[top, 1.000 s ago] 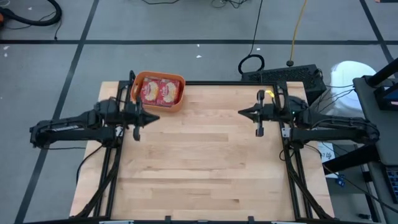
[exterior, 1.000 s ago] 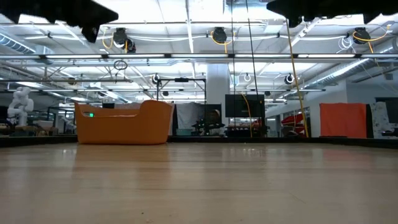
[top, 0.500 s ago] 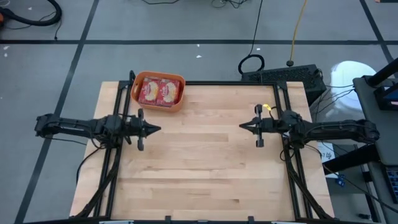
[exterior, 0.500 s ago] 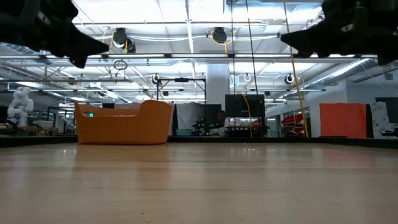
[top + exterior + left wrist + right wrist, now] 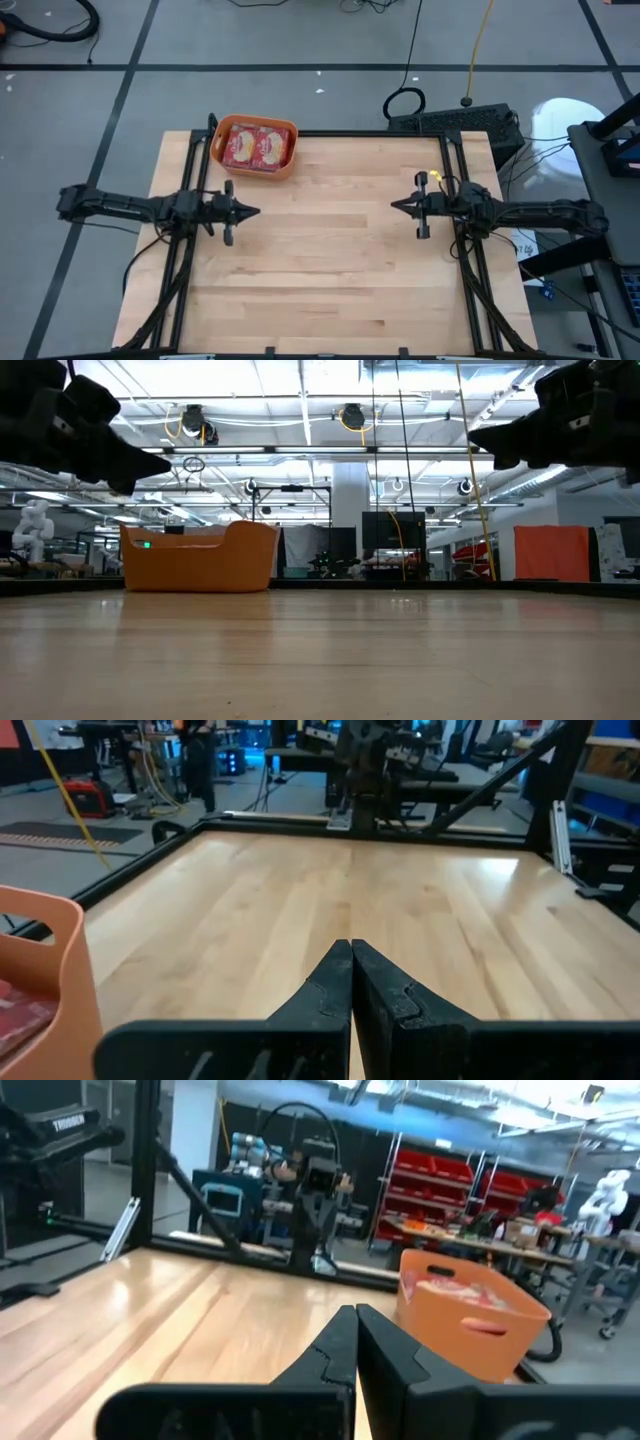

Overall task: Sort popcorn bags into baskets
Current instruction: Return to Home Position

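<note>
Popcorn bags (image 5: 256, 147) lie red and flat inside the orange tub (image 5: 282, 172), which sits in the upper left of the high view at the far left corner of the tabletop (image 5: 330, 260). From above I can make out two packets side by side on top, their pale ovals facing up. My left fingers (image 5: 250, 211) are at the left-centre of that frame, over the left edge of the wood and below the tub, well apart from it and pointing toward the middle. On the left wrist camera those fingers (image 5: 335, 982) are pressed together tip to tip with nothing between them. My right fingers (image 5: 400, 205) mirror them at the right-centre, pointing inward. The right wrist camera shows them (image 5: 340, 1342) closed the same way, also empty, with the filled tub (image 5: 470, 1330) beyond. In the low view the tub (image 5: 198, 560) stands left of centre on the wood, and both arms hang dark in the upper corners, clear of the surface.
</note>
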Controlling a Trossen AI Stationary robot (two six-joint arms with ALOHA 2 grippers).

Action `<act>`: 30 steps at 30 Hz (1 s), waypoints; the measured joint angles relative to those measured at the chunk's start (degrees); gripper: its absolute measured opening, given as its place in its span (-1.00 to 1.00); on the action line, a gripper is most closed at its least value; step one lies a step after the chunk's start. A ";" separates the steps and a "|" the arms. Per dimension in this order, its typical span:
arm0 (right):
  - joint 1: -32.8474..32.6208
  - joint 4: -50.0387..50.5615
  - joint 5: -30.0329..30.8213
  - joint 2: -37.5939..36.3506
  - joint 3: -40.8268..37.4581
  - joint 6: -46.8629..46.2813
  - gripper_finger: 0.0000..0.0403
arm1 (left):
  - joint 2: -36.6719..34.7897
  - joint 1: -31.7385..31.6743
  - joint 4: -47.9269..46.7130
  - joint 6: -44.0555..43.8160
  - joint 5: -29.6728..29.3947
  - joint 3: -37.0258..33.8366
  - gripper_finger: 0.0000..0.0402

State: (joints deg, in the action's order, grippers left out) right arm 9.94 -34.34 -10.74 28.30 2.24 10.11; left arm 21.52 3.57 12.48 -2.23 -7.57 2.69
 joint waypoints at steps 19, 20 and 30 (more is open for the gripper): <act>2.11 12.07 -4.30 -9.55 -0.22 1.68 -1.00 | -15.02 -0.15 -5.84 4.91 -0.84 -2.14 -1.00; 2.11 12.60 -4.28 -9.90 -0.22 1.82 -1.00 | -16.31 -0.15 -6.96 4.98 -0.86 -2.14 -1.00; 2.11 16.87 -4.14 -13.24 -0.26 1.80 -1.00 | -21.37 -1.32 -10.63 6.04 0.96 -2.06 -0.99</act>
State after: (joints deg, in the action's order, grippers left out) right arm 12.05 -17.46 -14.89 15.06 1.98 11.91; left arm 0.15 2.25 1.85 3.81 -6.61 0.63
